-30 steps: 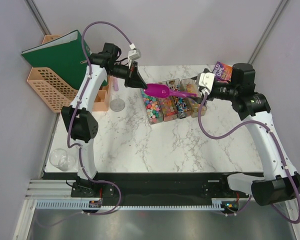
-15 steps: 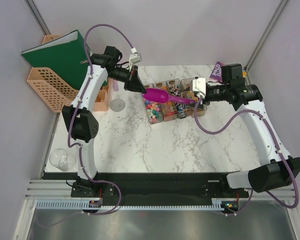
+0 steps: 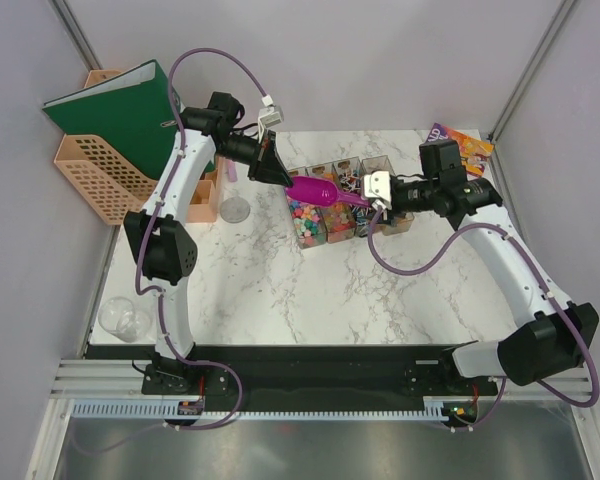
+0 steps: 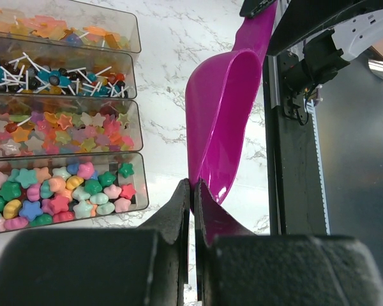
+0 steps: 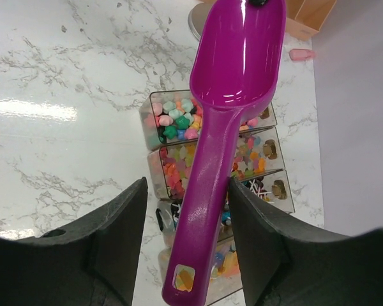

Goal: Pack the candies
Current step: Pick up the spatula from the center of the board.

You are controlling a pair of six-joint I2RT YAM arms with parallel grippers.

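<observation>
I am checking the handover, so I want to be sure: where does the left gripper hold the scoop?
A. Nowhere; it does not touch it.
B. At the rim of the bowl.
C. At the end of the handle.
B: in the left wrist view the left gripper is shut on the front rim of the scoop, and the handle points away from it.

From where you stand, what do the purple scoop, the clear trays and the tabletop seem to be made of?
Purple scoop: most likely hard moulded plastic, glossy; light glints off its smooth bowl.
Trays: clear rigid plastic, probably acrylic; the sweets show through the walls.
Tabletop: white with grey veins and a shine, so marble or a marble-look laminate; I cannot tell which.
</observation>
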